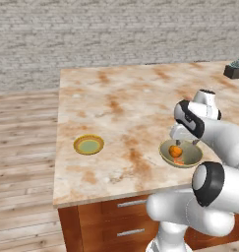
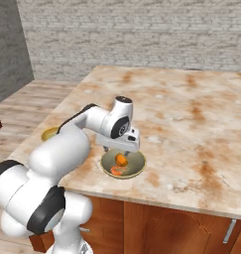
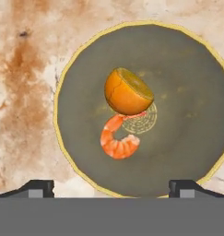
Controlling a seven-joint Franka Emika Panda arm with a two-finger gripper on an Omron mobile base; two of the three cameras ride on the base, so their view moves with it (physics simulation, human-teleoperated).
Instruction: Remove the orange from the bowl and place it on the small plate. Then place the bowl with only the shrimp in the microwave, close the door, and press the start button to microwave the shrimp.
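A grey-green bowl with a yellow rim [image 3: 187, 115] [image 1: 189, 157] [image 2: 134, 166] sits near the counter's front edge. In it lie a halved orange [image 3: 127, 91] [image 1: 175, 150] [image 2: 121, 159] and, touching it, a curled pink shrimp [image 3: 118, 140] [image 2: 117, 171]. My gripper [image 3: 111, 189] [image 1: 185, 140] [image 2: 121, 149] hovers right above the bowl, pointing down. It is open, its fingertips [image 3: 39, 188] spread wide with nothing between them. The small yellow-rimmed plate [image 1: 89, 144] lies empty to the left on the counter, and is partly hidden behind my arm in the right base view [image 2: 49, 133].
The marble counter [image 1: 121, 103] stretches far back, with a dark potted object [image 1: 234, 69] at its back right corner. Wooden drawers [image 1: 131, 203] sit below the front edge. Wooden floor [image 1: 22, 147] lies to the left.
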